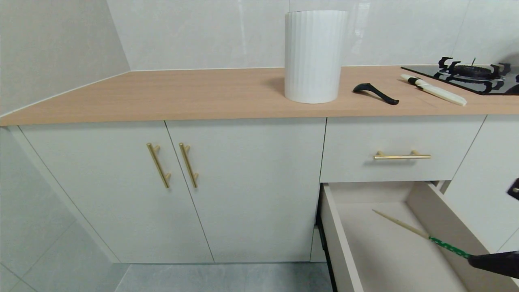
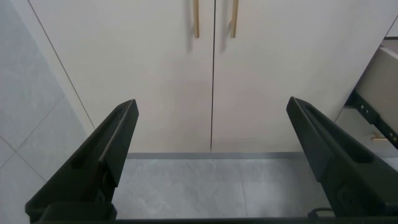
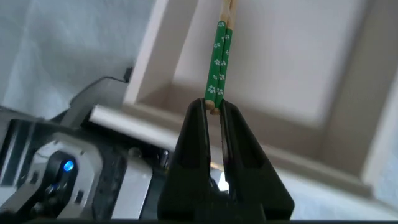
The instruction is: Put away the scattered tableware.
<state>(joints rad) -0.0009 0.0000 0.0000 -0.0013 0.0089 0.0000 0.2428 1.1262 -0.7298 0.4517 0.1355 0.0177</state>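
Observation:
My right gripper (image 1: 472,258) is shut on a pair of chopsticks (image 1: 417,233) with green patterned ends, held over the open lower drawer (image 1: 421,205) at the lower right. In the right wrist view the chopsticks (image 3: 219,59) stick out from between the closed fingers (image 3: 198,118) above the drawer's inside (image 3: 286,62). On the wooden countertop (image 1: 182,93) lie a black-handled utensil (image 1: 375,92) and a cream-sheathed knife (image 1: 434,89). My left gripper (image 2: 211,124) is open and hangs low in front of the cabinet doors (image 2: 213,68), with nothing between its fingers.
A tall white ribbed canister (image 1: 314,56) stands on the counter. A gas hob (image 1: 472,74) sits at the far right. A shut drawer with a gold handle (image 1: 401,156) is above the open one. Two cabinet doors with gold handles (image 1: 172,164) are to the left.

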